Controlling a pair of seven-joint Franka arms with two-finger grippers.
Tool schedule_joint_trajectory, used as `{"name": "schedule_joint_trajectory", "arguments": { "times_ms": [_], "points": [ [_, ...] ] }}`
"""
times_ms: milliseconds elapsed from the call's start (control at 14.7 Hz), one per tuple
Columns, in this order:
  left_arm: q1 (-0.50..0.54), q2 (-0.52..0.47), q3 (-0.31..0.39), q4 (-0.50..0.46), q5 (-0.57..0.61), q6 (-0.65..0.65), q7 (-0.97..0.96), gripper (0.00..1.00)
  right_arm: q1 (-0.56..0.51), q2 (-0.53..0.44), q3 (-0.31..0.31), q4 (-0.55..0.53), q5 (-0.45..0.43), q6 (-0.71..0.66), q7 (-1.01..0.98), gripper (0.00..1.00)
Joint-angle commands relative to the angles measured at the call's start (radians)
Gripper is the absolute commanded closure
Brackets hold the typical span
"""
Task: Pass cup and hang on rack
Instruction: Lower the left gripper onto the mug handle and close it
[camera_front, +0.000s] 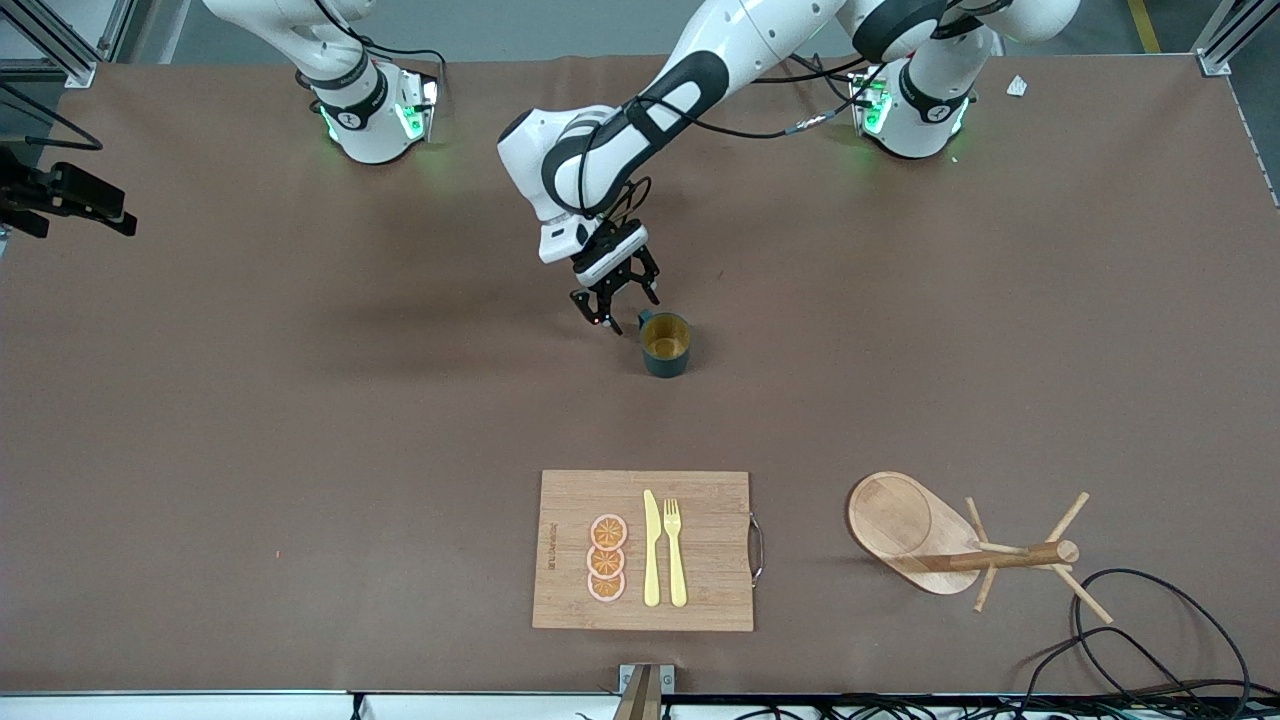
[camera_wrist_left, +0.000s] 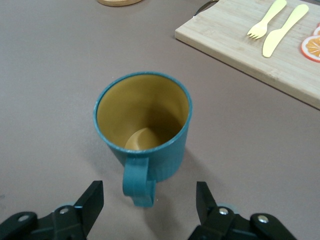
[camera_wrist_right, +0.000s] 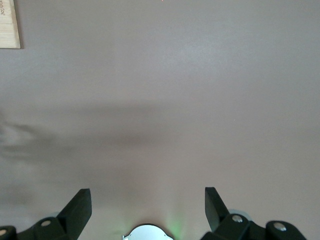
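Observation:
The cup is a dark teal mug with a yellowish inside. It stands upright on the table near the middle, with its handle turned toward my left gripper. My left gripper is open and low beside the cup. In the left wrist view the left gripper has one finger on each side of the handle without touching it; the cup fills the middle. The rack is nearer the front camera, toward the left arm's end. My right gripper is open, empty and over bare table.
A wooden cutting board with a yellow knife, a fork and three orange slices lies near the front edge. Black cables loop beside the rack. My black right gripper sticks in at the right arm's end. The right arm waits.

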Motion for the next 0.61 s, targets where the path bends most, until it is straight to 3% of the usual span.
{"name": "schedule_joint_trajectory", "arguments": {
  "times_ms": [0,546],
  "points": [
    [-0.042,0.021,0.029,0.022,0.021,-0.034,-0.045,0.19,0.002,-0.034,0.003,-0.045,0.018,0.029,0.017,0.0],
    [-0.114,0.064,0.067,0.011,0.091,-0.1,-0.17,0.24,0.008,-0.044,0.003,-0.042,0.018,0.061,0.011,0.0]
  ]
}}
